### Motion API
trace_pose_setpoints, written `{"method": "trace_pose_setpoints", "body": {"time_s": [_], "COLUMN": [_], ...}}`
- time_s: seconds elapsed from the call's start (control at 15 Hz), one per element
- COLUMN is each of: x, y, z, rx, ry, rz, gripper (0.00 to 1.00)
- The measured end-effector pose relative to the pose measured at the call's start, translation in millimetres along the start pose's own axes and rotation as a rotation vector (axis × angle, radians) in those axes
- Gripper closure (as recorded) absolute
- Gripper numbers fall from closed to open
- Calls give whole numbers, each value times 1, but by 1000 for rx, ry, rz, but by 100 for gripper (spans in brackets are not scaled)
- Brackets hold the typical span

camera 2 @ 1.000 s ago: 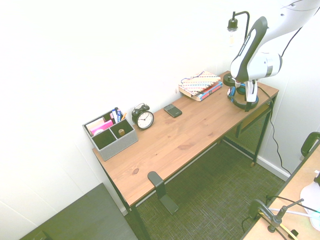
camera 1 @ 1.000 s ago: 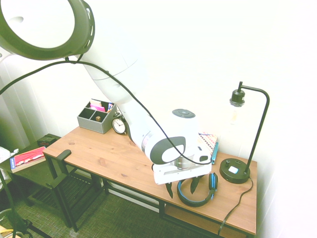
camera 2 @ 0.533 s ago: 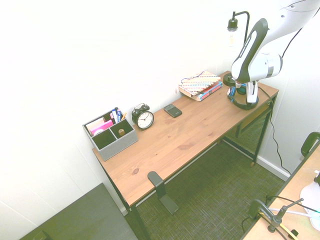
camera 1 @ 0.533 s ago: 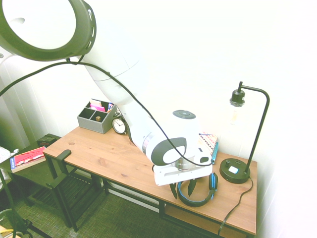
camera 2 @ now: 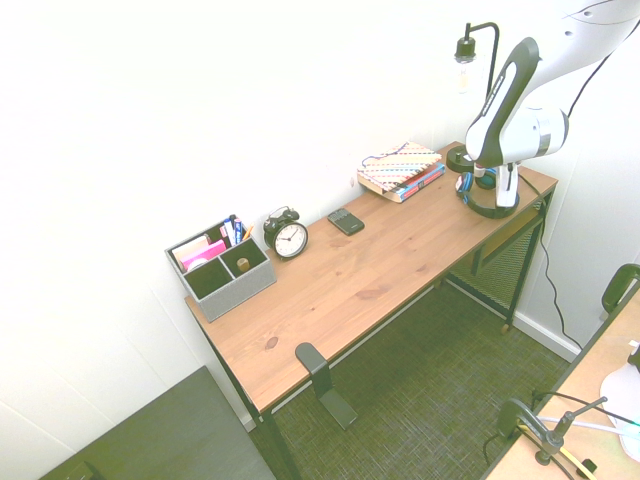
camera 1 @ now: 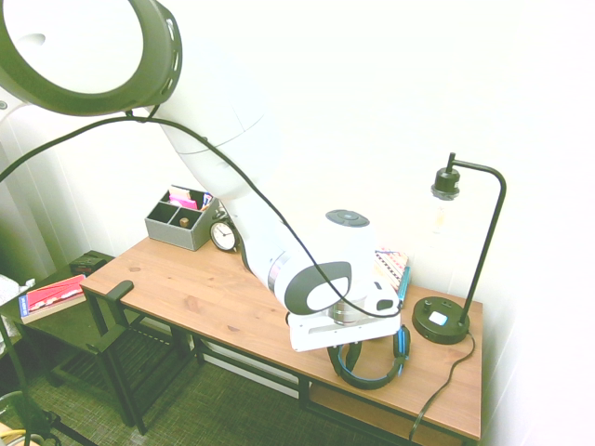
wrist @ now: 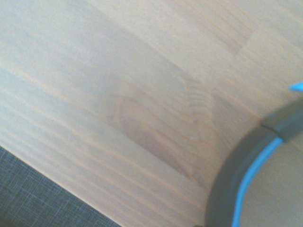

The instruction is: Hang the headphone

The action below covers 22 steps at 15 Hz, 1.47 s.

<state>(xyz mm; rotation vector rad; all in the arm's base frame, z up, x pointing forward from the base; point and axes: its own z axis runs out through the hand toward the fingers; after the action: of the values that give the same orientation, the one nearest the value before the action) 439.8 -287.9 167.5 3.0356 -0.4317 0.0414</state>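
The headphone [camera 1: 376, 379], black with bright blue trim, lies flat on the wooden desk [camera 1: 214, 297] near its right end, in front of the lamp base. My gripper [camera 1: 344, 357] points straight down and is shut on the left side of its headband. From the other side, the headphone [camera 2: 480, 208] lies beside the gripper [camera 2: 503, 199] at the desk's far corner. The wrist view shows a curved stretch of the headband [wrist: 236, 184] with its blue stripe over the wood grain.
A black lamp [camera 1: 442, 321] stands right behind the headphone, with a striped book [camera 2: 402, 168] beside it. A black hook-shaped bracket [camera 2: 310, 362] hangs down from the desk's front edge. Further along are a phone [camera 2: 346, 221], an alarm clock [camera 2: 288, 237] and a grey organizer [camera 2: 220, 265].
The fingers stood wide apart on either side of the headband a second ago and have come together on it. The arm and headphone have barely moved.
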Motion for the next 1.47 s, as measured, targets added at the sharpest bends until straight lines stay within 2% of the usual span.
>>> {"method": "trace_pose_setpoints", "body": {"time_s": [0.27, 0.4, 0.6, 0.87, 1.0, 1.2, 1.33, 1.47], "x": [4, -2, -17, -46, -79, -146, -192, -233], "y": [0, -12, -57, -125, -182, -304, -385, -446], "z": [-33, -68, -128, -196, -219, -234, -237, -227], "rx": [-7, -6, -25, -83, -94, -72, -60, -34], "ry": [-14, -79, -112, -13, -13, -16, 15, 71], "rz": [187, 294, 413, 522, 603, 691, 722, 784], "gripper": [100, 100, 100, 100, 100, 100, 100, 100]}}
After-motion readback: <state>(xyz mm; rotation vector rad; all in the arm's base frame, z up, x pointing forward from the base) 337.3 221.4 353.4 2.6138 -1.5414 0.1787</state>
